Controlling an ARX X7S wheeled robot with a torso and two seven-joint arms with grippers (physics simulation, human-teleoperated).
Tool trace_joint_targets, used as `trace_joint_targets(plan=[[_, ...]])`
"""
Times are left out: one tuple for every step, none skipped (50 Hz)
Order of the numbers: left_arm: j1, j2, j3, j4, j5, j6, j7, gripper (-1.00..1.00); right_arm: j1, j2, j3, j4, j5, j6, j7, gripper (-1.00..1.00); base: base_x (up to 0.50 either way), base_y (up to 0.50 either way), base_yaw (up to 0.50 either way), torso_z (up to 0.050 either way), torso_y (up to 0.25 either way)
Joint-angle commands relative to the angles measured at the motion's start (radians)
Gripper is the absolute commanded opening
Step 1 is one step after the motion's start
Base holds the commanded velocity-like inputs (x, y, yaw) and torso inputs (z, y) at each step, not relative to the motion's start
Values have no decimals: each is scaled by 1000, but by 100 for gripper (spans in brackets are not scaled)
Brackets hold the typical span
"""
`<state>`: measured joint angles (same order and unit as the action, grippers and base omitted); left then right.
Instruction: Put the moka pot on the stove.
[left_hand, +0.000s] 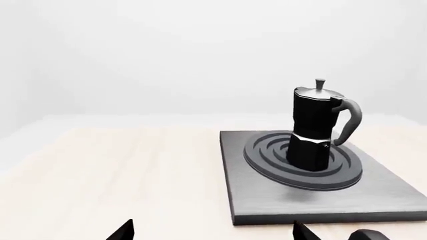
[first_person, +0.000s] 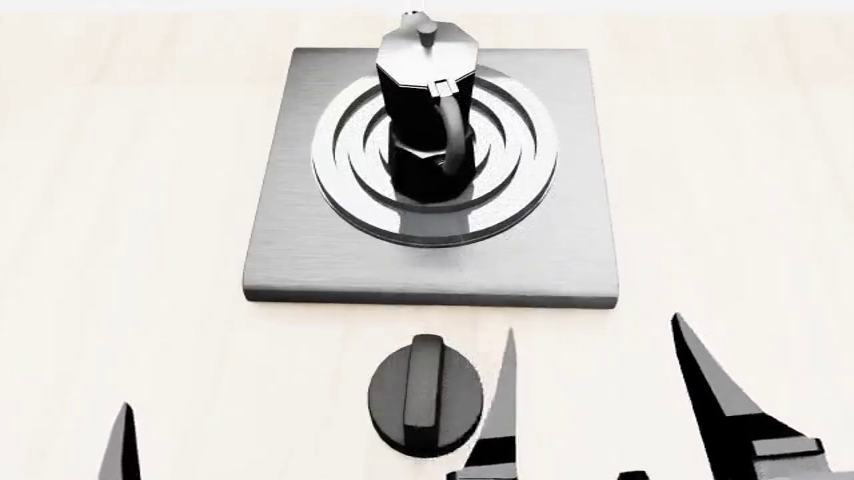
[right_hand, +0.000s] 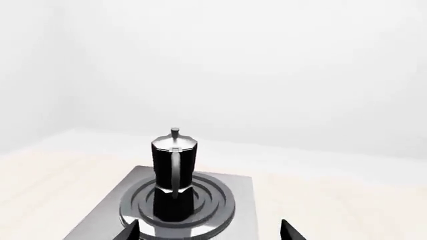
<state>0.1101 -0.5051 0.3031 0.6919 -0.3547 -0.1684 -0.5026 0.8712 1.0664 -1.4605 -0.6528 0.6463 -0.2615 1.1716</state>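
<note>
My left pincer (first_person: 120, 445) shows only one dark fingertip low over the table (first_person: 134, 200); I cannot tell its state. The moka pot (first_person: 424, 110) stands upright on the stove (first_person: 561, 240) rings. The black knob (first_person: 424, 395) lies nearer me. My right pincer (first_person: 594, 400) hangs with fingers spread apart, empty.

Bright, even, washed-out render light

Only the black knob (first_person: 424, 396) stands between the robot and the stove (first_person: 296, 262); bare table (first_person: 120, 250) flanks both.
</note>
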Motion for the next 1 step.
trace_joint_targets(plan=[[7, 19, -43, 0, -2, 40, 22, 100, -152, -26, 5, 52, -175, -151, 92, 100, 0, 0, 0, 0, 0]])
